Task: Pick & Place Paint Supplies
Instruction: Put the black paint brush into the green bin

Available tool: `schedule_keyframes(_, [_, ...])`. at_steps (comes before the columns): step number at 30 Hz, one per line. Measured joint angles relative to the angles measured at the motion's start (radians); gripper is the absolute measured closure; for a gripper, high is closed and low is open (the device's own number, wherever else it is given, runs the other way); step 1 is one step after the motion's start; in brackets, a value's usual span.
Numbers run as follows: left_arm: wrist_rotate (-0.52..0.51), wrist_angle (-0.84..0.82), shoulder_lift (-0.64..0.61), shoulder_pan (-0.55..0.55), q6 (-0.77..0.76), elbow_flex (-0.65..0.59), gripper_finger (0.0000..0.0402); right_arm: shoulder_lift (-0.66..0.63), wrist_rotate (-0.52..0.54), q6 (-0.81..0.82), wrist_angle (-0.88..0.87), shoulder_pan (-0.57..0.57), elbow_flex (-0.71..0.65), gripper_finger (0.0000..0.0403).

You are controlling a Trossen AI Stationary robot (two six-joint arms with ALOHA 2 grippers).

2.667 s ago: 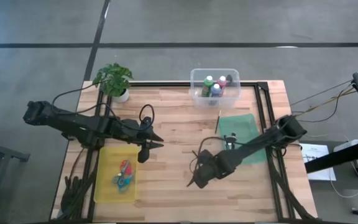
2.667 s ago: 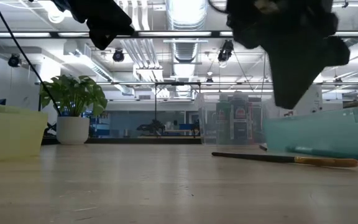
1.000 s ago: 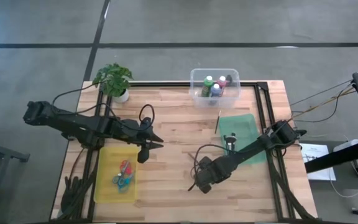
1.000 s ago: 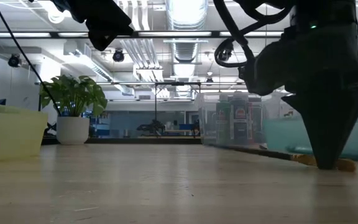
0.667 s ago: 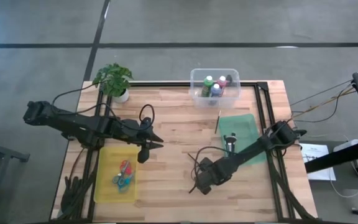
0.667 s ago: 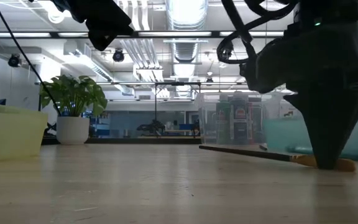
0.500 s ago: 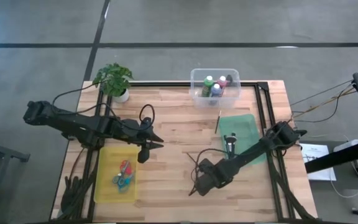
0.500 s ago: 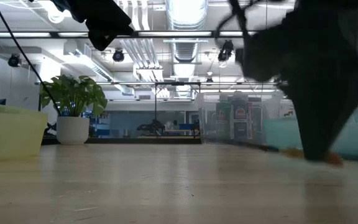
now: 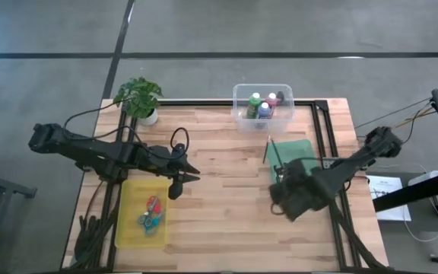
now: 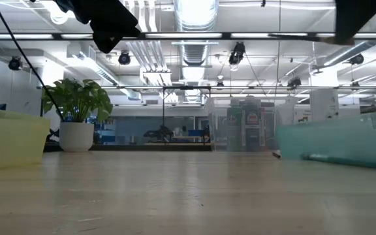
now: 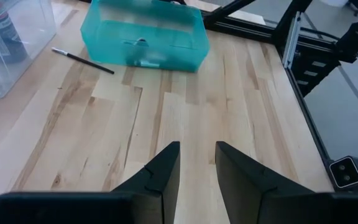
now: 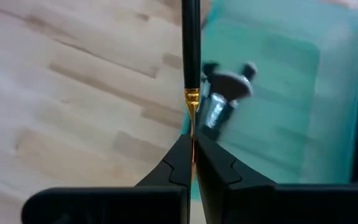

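Clear tub [image 9: 262,107] at top centre of the high view, on the desk [image 9: 219,152] back edge: holds green, pink and blue paint bottles [image 9: 263,106] w/ white caps. Labels on them show in the low view but can't be read.

Teal tray [image 9: 303,156] right of centre: a dark-headed brush [image 12: 224,92] lies inside, seen in the right wrist view. Second thin brush [image 9: 267,148] lies on the desk just beside the tray's left edge, long axis running roughly top-to-bottom of the high view.

Yellow bin [image 9: 144,212] at lower left: red, blue and grey scissors [image 9: 150,212] piled in it.

Right pincer [image 9: 289,199] at lower right of centre, by the tray's lower-left corner, clenched on a dark-handled brush [image 12: 191,68] at its gold ferrule; the handle points straight out ahead of the fingers, over the tray's edge. In the low view it's lifted clear of the desk, at the top right corner.

Left pincer [image 9: 181,175] at centre-left, above the yellow bin's top right corner, fingers part-way apart, grasping nothing.

Potted plant [image 9: 140,97] at upper left.
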Motion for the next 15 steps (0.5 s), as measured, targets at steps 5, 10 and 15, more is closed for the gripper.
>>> schedule_keyframes(5, [-0.001, 0.0, 0.0, 0.0, 0.004, 0.0, 0.0288, -0.128, -0.095, 0.011, 0.018, -0.006, -0.151, 0.0395])
schedule_keyframes(10, [-0.008, 0.0, 0.0, 0.0, 0.005, 0.0, 0.0288, -0.228, -0.21, 0.047, 0.184, -0.007, -0.375, 0.0395])
schedule_keyframes(15, [-0.009, 0.0, 0.0, 0.0, 0.007, 0.0, 0.0288, -0.287, -0.282, 0.126, 0.283, -0.007, -0.547, 0.0395])
